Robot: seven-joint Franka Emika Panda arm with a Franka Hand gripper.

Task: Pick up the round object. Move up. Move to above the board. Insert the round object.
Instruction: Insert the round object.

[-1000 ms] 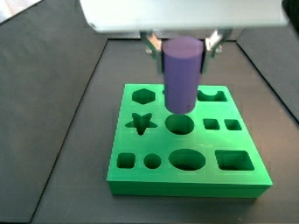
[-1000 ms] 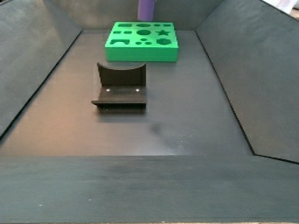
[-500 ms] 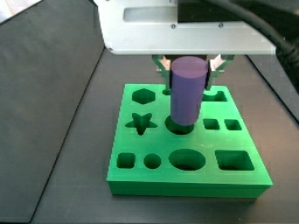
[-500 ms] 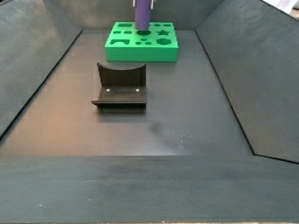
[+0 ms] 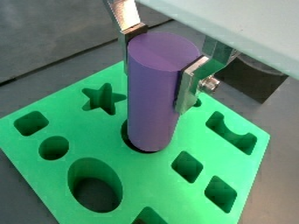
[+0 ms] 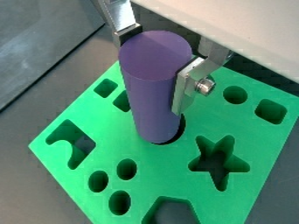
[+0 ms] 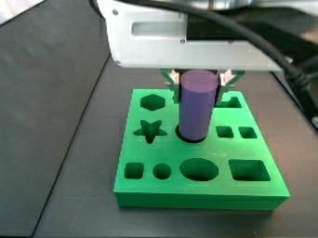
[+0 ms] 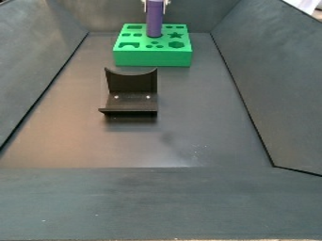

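The round object, a smooth purple cylinder peg [image 7: 195, 102], stands upright with its lower end just above the round hole of the green board [image 7: 248, 191]. My gripper [image 7: 196, 76] is over the board's middle, shut on the peg near its top. In both wrist views the silver fingers [image 5: 193, 80] [image 6: 191, 83] press the peg's [image 5: 156, 92] [image 6: 153, 83] sides. The board [image 5: 35, 149] [image 6: 263, 166] shows star, hexagon, oval, circle and square cutouts. In a side view the peg [image 8: 152, 17] rises above the board [image 8: 132, 55] at the far end of the floor.
The dark fixture [image 8: 130, 91], an L-shaped bracket on a base plate, stands on the floor in front of the board. Dark sloping walls [image 8: 38, 85] enclose the floor on both sides. The white arm housing [image 7: 187, 37] hangs above the board.
My gripper has come down with the peg. The peg's lower end, above the round hole a second ago, now sits just over its mouth.
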